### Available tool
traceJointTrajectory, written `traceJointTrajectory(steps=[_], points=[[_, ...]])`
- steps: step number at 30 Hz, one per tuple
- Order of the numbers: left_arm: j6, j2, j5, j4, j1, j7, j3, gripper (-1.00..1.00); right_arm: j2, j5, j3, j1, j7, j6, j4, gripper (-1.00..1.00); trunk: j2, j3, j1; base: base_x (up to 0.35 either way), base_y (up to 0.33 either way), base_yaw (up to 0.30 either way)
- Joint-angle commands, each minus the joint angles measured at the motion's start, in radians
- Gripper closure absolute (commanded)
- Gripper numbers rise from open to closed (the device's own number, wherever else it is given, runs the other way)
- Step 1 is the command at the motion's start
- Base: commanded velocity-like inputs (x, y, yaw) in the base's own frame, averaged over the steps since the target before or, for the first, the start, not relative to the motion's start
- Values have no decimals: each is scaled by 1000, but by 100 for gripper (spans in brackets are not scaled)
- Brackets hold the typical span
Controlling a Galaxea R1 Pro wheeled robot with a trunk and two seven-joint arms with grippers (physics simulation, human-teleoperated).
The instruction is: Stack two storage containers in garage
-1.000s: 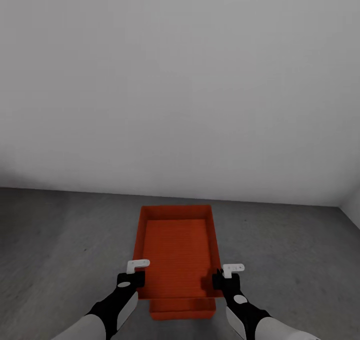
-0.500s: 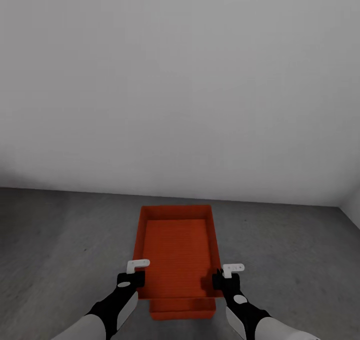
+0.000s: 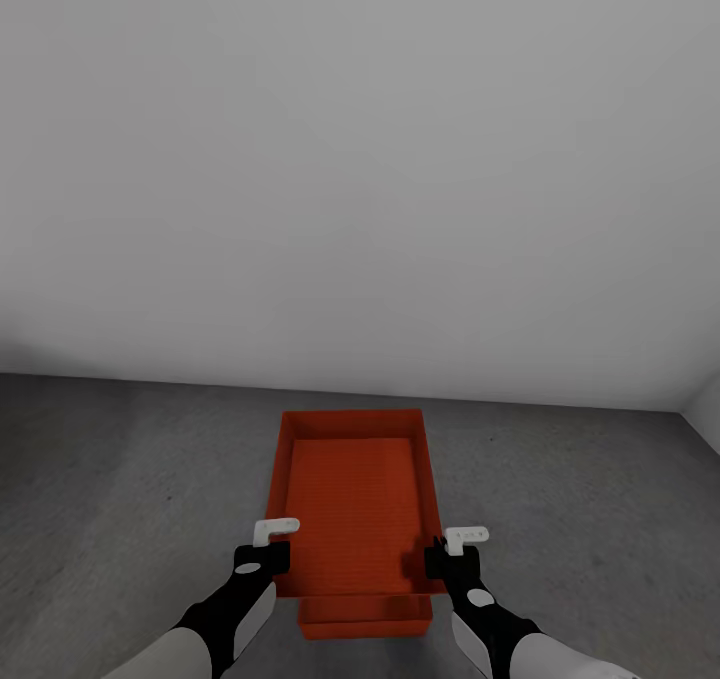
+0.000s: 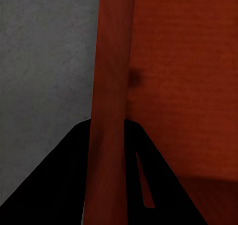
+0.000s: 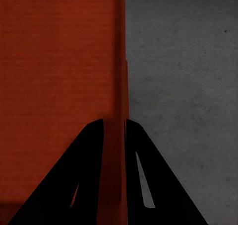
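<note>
In the head view an orange-red storage container [image 3: 352,494] lies lengthwise in front of me over the dark grey concrete floor [image 3: 120,489]. The second container [image 3: 366,613] peeks out under its near end. Whether the upper one rests on it I cannot tell. My left gripper [image 3: 270,557] is shut on the upper container's left wall, my right gripper [image 3: 436,559] on its right wall. In the left wrist view the wall [image 4: 111,76] runs between the black fingers [image 4: 59,185] of the left gripper [image 4: 108,124]. The right wrist view shows the right gripper [image 5: 114,121] pinching the thin wall [image 5: 119,61].
A plain pale grey wall [image 3: 360,159] rises just beyond the containers. A side wall meets it at the far right corner [image 3: 703,414]. Bare concrete spreads to both sides of the boxes.
</note>
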Motion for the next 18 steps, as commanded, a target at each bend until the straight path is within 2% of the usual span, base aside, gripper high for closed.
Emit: traceJointTrajectory(steps=[1,18], points=[[4,3,-9,-6,-1,11,50,100,-10,-12,-10,0,1,-4,13,100,-1,-1,0,0,0,0],[4,3,-9,-6,-2,11,50,100,-10,-12,-11,0,1,-3,13,100,-1,-24,0,0,0,0]])
